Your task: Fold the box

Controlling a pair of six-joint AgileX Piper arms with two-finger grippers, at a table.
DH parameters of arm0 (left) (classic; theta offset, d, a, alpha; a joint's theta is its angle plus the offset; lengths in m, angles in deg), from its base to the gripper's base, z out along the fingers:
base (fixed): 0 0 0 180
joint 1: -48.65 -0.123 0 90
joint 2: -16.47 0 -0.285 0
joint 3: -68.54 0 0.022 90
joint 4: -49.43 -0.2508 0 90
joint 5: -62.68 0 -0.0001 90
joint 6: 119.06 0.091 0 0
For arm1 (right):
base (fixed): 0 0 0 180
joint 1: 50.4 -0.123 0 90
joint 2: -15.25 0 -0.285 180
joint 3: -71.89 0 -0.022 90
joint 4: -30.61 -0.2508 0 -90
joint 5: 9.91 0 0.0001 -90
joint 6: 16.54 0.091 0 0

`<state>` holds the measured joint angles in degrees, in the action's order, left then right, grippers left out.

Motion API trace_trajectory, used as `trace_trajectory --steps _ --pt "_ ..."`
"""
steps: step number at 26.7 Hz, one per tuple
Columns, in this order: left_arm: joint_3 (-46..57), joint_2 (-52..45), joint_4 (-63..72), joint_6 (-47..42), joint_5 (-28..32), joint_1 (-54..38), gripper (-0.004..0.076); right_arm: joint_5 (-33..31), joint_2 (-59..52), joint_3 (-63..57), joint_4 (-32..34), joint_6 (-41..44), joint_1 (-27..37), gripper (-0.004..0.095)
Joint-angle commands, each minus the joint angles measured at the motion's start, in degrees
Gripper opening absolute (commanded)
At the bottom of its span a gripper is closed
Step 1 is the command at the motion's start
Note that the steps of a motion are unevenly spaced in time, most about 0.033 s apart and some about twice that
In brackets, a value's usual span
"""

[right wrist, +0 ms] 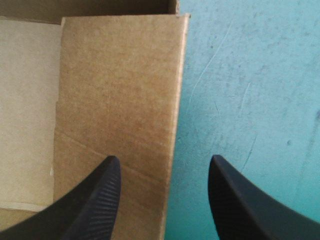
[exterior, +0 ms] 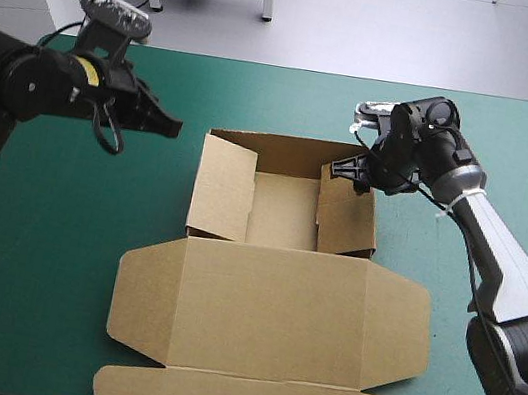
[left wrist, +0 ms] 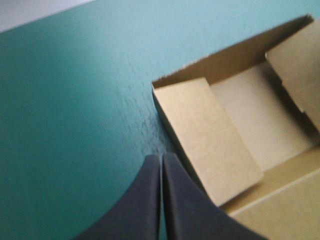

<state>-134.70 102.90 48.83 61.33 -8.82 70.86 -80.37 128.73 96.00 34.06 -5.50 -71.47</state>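
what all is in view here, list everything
box: one, brown, middle of the table; open tray at the far side, lid flat toward the near edge
cover: one, teal-green, over the whole table
left end effector: one, black, shut, over the bare cover left of the tray
right end effector: one, black, open, astride the tray's right wall near its far corner
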Motion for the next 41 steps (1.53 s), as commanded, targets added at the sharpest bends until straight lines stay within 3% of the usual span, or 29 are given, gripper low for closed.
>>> trace_trajectory --steps 1,14,19,25,32,35,41 --pt "8.61 -7.22 -0.15 0.08 -2.44 0.02 -0.0010 1.52 -0.84 0.93 -1.06 0.06 0.20 0.0499" --pt "42.71 -31.03 -0.28 0.11 5.66 0.02 -0.0010 1.52 4.40 0.93 -2.55 -1.03 0.20 0.0417" --pt "54.46 -39.37 -0.28 0.11 7.66 0.02 -0.0010 1.52 4.94 0.93 -2.55 -3.53 0.20 0.0293" --pt "66.85 -48.58 -0.15 0.11 9.08 0.02 -0.0010 1.52 4.94 0.93 -2.45 -4.72 0.20 0.0001" --pt "71.62 -56.01 -0.40 0.33 9.84 0.02 -0.0010 1.52 4.19 1.27 0.67 -4.72 1.47 -0.0019" --pt "71.62 -57.27 -2.10 5.41 9.62 0.02 -0.0010 1.52 1.68 1.91 0.79 -6.29 8.34 -0.0019" --pt "71.62 -57.27 -5.31 5.77 9.50 0.02 -0.0010 1.52 -1.20 1.91 1.02 -10.20 26.11 -0.0019"
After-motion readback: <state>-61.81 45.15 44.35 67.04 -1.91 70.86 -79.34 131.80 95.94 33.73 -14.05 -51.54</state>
